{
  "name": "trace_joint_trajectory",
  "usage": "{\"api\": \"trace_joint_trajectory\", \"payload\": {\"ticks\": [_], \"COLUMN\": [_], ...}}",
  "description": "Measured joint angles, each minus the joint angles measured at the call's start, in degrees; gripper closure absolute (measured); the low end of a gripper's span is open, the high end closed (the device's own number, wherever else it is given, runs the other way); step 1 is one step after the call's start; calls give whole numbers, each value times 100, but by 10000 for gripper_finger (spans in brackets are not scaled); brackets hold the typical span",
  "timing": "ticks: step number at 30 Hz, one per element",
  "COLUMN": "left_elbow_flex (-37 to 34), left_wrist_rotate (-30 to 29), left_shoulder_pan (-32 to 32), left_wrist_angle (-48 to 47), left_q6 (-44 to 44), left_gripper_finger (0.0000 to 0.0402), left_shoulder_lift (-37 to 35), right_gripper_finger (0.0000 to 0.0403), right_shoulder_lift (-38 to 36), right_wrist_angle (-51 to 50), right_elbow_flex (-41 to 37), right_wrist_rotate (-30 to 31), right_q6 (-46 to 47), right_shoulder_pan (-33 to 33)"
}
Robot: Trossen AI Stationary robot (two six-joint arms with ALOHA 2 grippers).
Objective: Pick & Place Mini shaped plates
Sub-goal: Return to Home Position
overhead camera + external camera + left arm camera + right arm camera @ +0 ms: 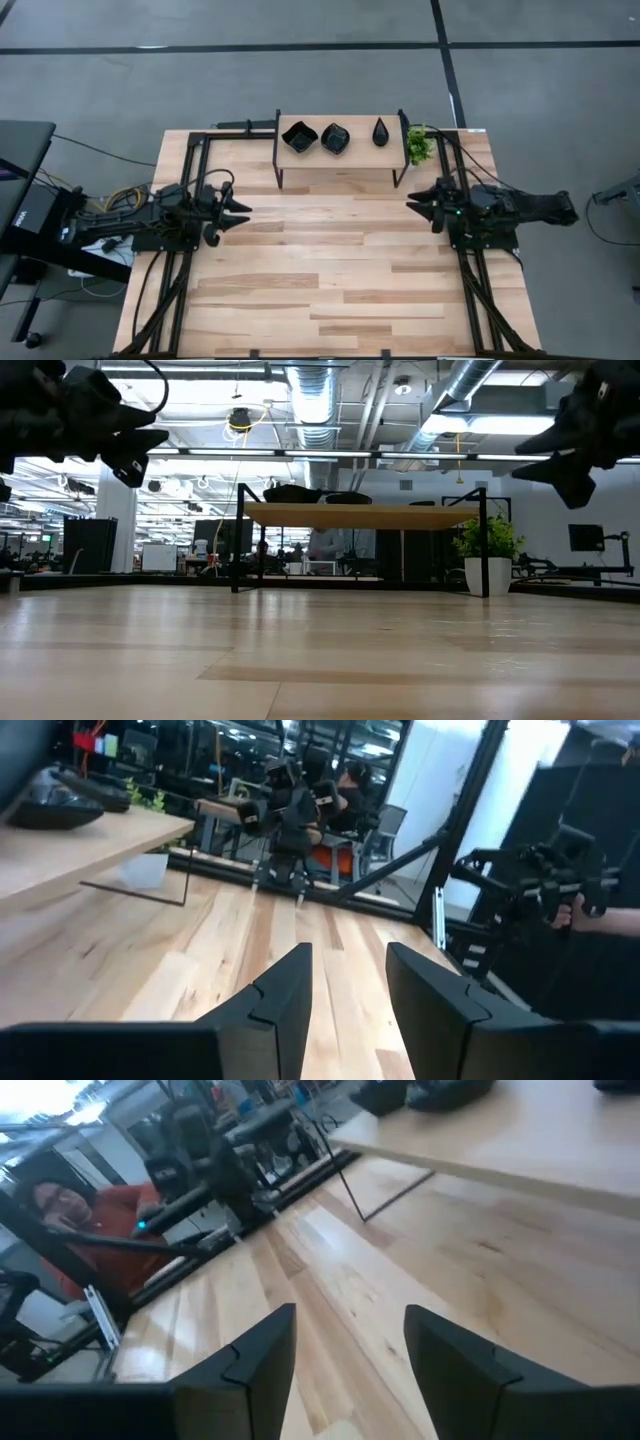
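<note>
Plates on the shelf: the mini shaped plates (299, 136) are seen gathered on top of the black-framed shelf (340, 162), which is set against the far edge of the table (330, 270), about midway along it. Two rounded-square plates (335, 138) are placed side by side on the shelf's left half, and one teardrop plate (381, 132) is set apart from them, nearer the shelf's right end. Whether the squares are single or stacked cannot be told from above; in the low view they show only as dark humps above the shelf board. A small green plant (418, 145) is stood just beside the shelf's right leg, towards the table's far right corner.

The left gripper (243, 213) is held above the table, in from its left edge and about halfway between the far and near edges, its tips pointed inward. Its fingers (285, 1010) are parted, with a moderate gap and nothing between them. The right gripper (412, 200) is held opposite, in from the right edge, and its fingers (255, 1365) are likewise spread with nothing gripped. Both are raised well off the wood in the low view.

A broad run of bare board is left between the two grippers and down to the near edge. A person (75, 1230) in a red top is seen beyond the table.
</note>
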Motion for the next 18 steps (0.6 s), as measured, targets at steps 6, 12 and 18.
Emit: {"api": "trace_joint_trajectory", "payload": {"ticks": [6, 12, 18], "left_elbow_flex": [0, 4, 7], "left_wrist_rotate": [55, 285, 19], "left_shoulder_pan": [2, 2, 2], "left_wrist_angle": [-88, -88, -95], "left_q6": [218, 11, 155], "left_gripper_finger": [270, 270, 270], "left_shoulder_lift": [0, -133, -201], "right_gripper_finger": [218, 222, 222], "right_shoulder_lift": [1, 0, 0], "right_wrist_angle": [452, 340, 235], "right_elbow_flex": [-279, -69, -141], "right_wrist_rotate": [-187, -317, -305], "right_q6": [-110, -363, -414], "right_shoulder_pan": [17, 17, 17]}}
